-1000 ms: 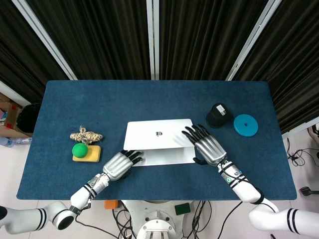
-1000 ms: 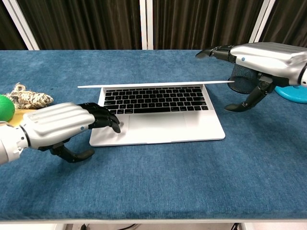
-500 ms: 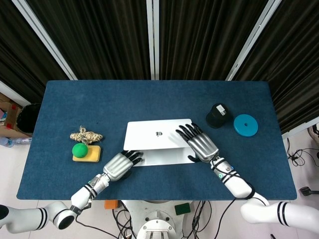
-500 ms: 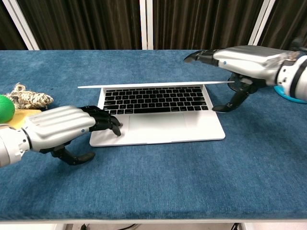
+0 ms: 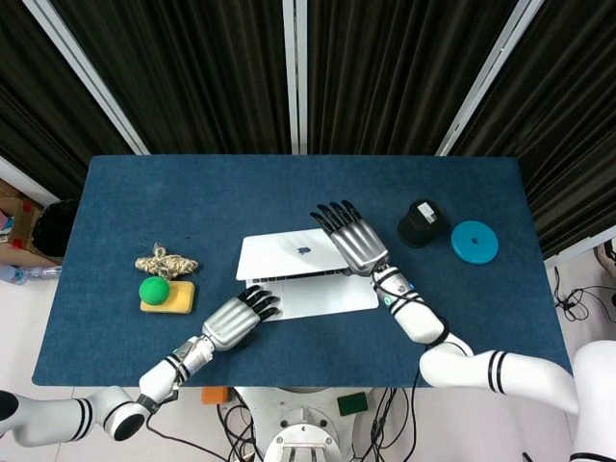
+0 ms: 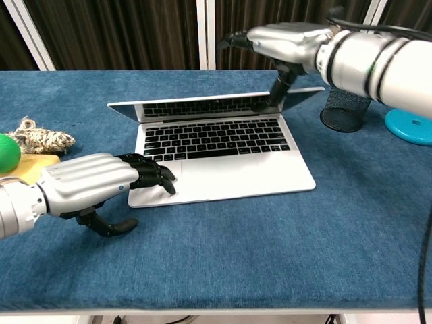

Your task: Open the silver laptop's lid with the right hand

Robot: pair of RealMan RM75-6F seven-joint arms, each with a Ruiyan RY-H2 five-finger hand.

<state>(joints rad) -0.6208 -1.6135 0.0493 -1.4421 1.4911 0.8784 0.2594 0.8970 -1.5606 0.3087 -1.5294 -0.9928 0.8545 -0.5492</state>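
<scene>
The silver laptop [image 5: 289, 254] lies at the table's middle, its lid part-way up; in the chest view the keyboard [image 6: 212, 138] shows under the raised lid [image 6: 202, 106]. My right hand [image 5: 348, 237] is over the lid's right side. Its thumb [image 6: 278, 86] hooks under the lid's right edge and its fingers [image 6: 243, 38] stretch over the top. My left hand [image 6: 94, 186] presses its fingertips on the base's front-left corner [image 6: 152, 192], thumb down on the cloth.
A black mesh cup [image 5: 421, 222] and a blue disc [image 5: 474, 242] stand right of the laptop. On the left are a rope bundle [image 5: 166, 261] and a green ball [image 5: 154, 290] on a yellow sponge [image 5: 173, 304]. Blue cloth covers the table [image 5: 192, 192].
My right hand moved left and away from me along the lid, thumb under its edge, and the lid, already part open, rose further. The left hand stayed on the base.
</scene>
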